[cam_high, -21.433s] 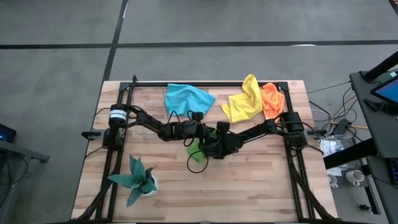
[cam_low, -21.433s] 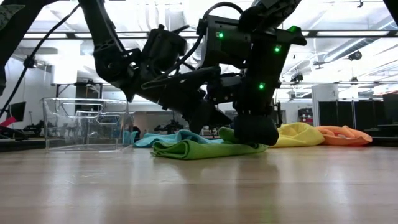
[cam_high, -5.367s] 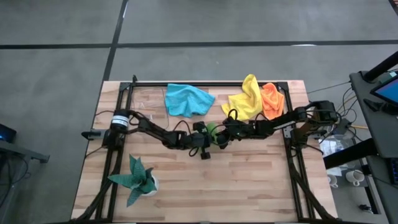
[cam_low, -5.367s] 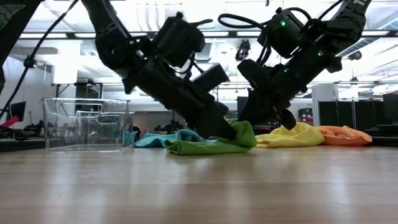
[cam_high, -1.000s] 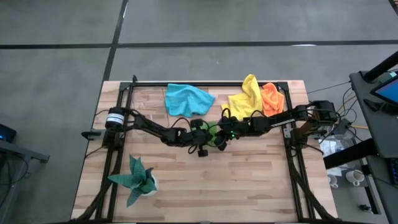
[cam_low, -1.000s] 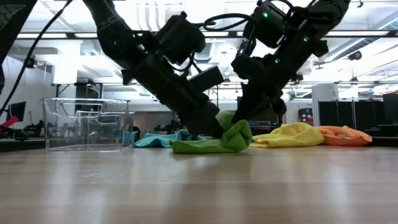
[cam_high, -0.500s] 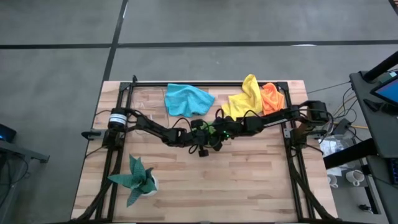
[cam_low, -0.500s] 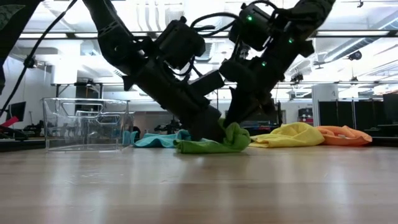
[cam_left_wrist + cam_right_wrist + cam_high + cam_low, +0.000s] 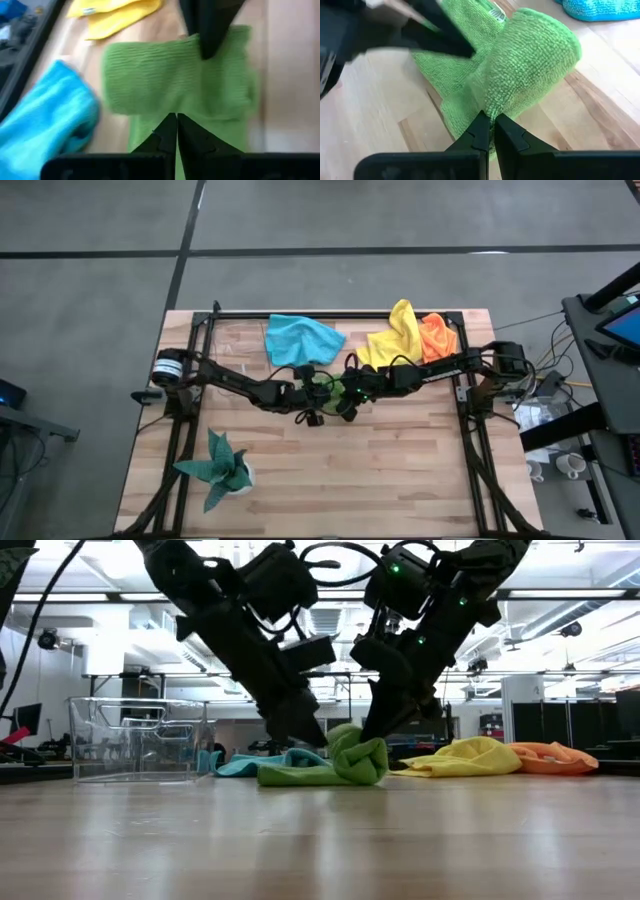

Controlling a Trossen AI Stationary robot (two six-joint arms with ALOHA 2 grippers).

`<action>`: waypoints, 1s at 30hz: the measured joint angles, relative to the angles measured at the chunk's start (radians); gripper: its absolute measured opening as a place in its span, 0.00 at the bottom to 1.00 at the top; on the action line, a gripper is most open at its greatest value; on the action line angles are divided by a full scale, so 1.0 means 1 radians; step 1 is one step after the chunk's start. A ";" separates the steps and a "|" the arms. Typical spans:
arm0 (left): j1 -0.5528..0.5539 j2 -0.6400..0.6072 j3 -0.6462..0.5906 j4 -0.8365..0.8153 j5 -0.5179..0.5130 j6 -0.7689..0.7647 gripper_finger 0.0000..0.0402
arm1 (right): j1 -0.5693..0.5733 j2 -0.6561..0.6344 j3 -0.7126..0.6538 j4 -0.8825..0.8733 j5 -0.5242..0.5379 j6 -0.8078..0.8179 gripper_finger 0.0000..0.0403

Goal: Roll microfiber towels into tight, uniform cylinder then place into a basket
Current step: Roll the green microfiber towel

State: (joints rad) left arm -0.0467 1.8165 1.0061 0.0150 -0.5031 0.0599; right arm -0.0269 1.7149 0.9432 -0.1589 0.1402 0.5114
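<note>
Two clenched jaws at the green towel (image 9: 330,766), only the right one pinching it, roll now bunched higher, shifted left toward the basket (image 9: 135,740)

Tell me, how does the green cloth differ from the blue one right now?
The green towel is partly rolled, one end curled into a thick bundle; the blue towel lies spread and loosely rumpled. Only the right arm grips the green one; nothing touches the blue. Green sits mid-table, blue nearer the far edge. Both are small soft cloths.

Four towels lie on the worktop (image 9: 400,470): one blue (image 9: 300,338), one green (image 9: 330,765), one yellow (image 9: 392,340), one orange (image 9: 437,337). There is one clear basket (image 9: 135,740) and one potted plant (image 9: 218,468).
</note>
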 joint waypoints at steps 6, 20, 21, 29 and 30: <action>0.007 -0.020 -0.045 -0.058 -0.047 -0.028 0.00 | 0.000 0.000 0.001 -0.003 0.001 -0.007 0.02; 0.029 0.076 -0.114 0.149 0.105 -0.176 0.00 | 0.000 0.000 0.001 -0.061 -0.008 -0.014 0.02; 0.028 0.095 -0.114 0.176 0.103 -0.186 0.00 | 0.000 0.000 0.002 -0.072 -0.008 -0.014 0.02; 0.016 0.157 -0.105 0.281 0.109 -0.347 0.00 | 0.000 -0.003 0.002 -0.151 -0.008 -0.031 0.02; 0.012 0.157 -0.106 0.281 0.108 -0.365 0.00 | 0.000 -0.004 0.002 -0.158 -0.008 -0.036 0.02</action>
State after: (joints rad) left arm -0.0346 1.9739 0.9005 0.2962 -0.3954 -0.3049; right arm -0.0269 1.7107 0.9451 -0.3173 0.1320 0.4752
